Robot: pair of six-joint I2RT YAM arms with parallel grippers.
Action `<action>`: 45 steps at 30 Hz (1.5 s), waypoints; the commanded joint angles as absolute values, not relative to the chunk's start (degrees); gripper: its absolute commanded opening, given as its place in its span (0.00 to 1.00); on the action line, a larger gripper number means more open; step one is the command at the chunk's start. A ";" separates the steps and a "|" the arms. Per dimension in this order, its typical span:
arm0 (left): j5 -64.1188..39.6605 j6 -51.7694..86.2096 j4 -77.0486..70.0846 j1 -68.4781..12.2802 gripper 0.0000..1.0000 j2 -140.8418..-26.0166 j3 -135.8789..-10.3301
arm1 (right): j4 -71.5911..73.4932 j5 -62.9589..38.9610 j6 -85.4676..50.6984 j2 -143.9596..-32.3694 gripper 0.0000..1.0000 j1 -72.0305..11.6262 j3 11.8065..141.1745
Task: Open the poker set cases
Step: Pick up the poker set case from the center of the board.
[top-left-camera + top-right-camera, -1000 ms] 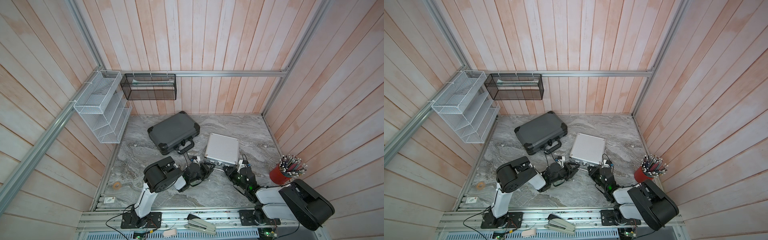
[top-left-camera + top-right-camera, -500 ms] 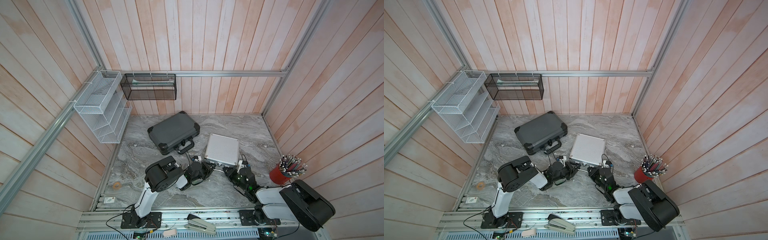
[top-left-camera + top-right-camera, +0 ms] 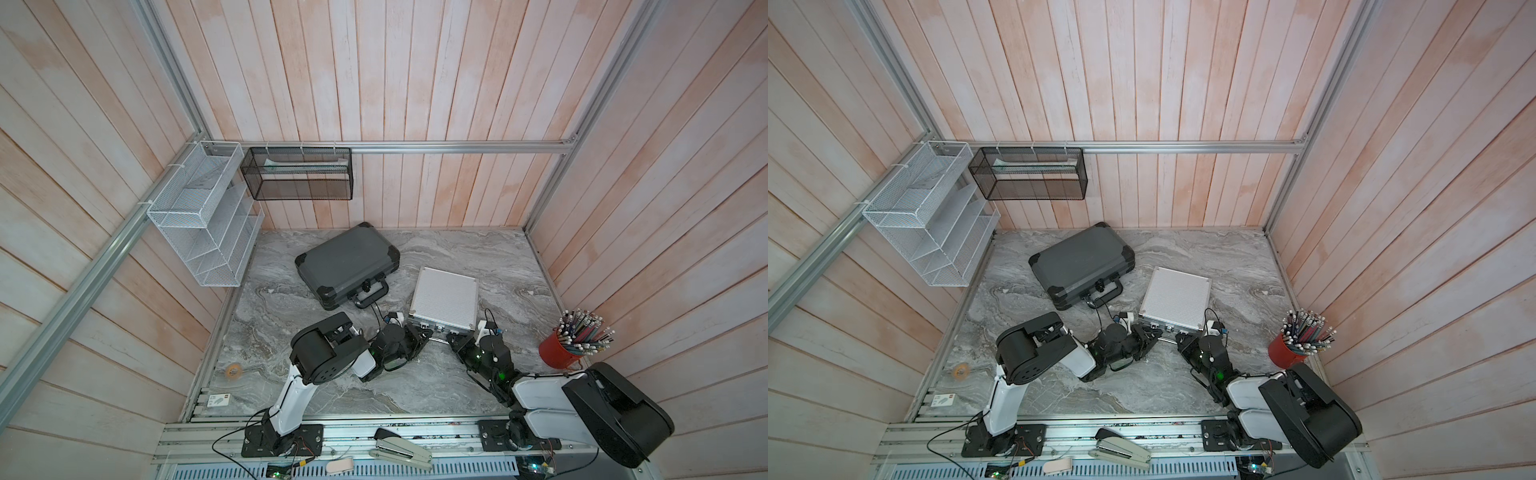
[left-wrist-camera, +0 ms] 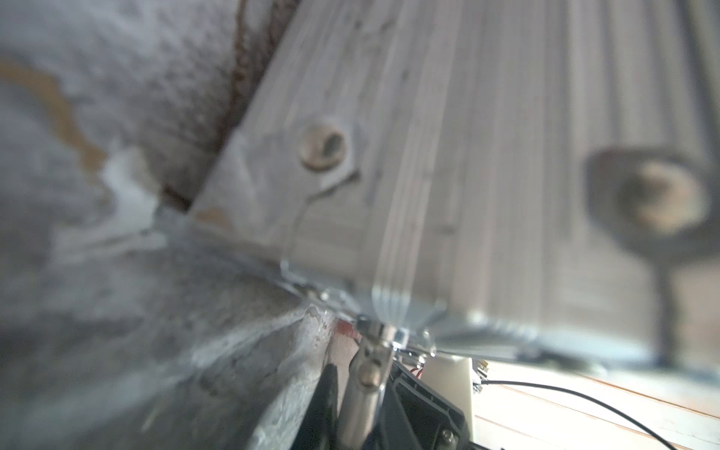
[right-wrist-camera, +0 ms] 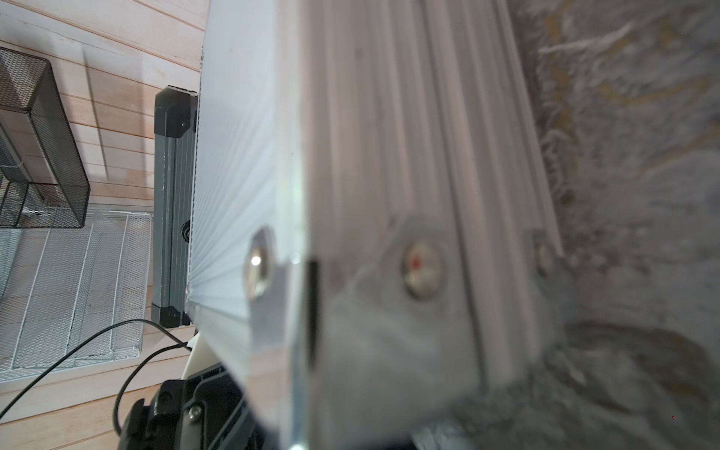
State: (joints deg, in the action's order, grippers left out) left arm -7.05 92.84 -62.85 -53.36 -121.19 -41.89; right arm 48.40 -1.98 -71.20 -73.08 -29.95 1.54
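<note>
Both poker set cases lie closed on the marble table. The larger dark grey case (image 3: pixel 347 264) (image 3: pixel 1081 259) is at the back, its black handle facing me. The smaller ribbed silver case (image 3: pixel 444 297) (image 3: pixel 1175 297) is to its right. My left gripper (image 3: pixel 424 336) (image 4: pixel 362 393) is at the silver case's front left corner, shut on a thin metal handle bar (image 4: pixel 368 374) there. My right gripper (image 3: pixel 455 340) (image 3: pixel 1179 337) sits shut at the front right corner. In the right wrist view the silver case (image 5: pixel 389 156) hides the jaws; the dark grey case (image 5: pixel 171 195) stands behind.
A red cup of pencils (image 3: pixel 561 353) stands at the table's right edge. A white wire rack (image 3: pixel 203 232) and a black mesh basket (image 3: pixel 297 174) hang on the walls. A tape roll (image 3: pixel 233 371) lies front left, a stapler (image 3: pixel 401 451) on the front rail.
My left gripper has closed onto the silver case's handle bar. The right arm and both cases have not moved.
</note>
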 commanded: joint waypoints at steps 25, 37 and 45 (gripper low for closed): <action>-4.01 98.70 -65.68 -53.32 0.00 -120.16 -44.37 | 44.32 -0.65 -67.29 -57.19 0.76 -30.51 -2.44; -4.38 100.62 -65.60 -53.35 0.00 -117.62 -46.39 | 42.84 -3.47 -68.68 -52.04 0.98 -30.37 -5.27; -4.31 100.99 -65.04 -53.31 0.00 -115.85 -47.37 | 39.25 -2.73 -70.61 -48.48 0.98 -30.39 -6.76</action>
State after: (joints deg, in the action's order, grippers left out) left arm -5.10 101.69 -58.96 -53.32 -119.77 -44.05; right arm 41.71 -2.85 -69.54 -50.17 -30.33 0.32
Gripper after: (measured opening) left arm 0.153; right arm 0.983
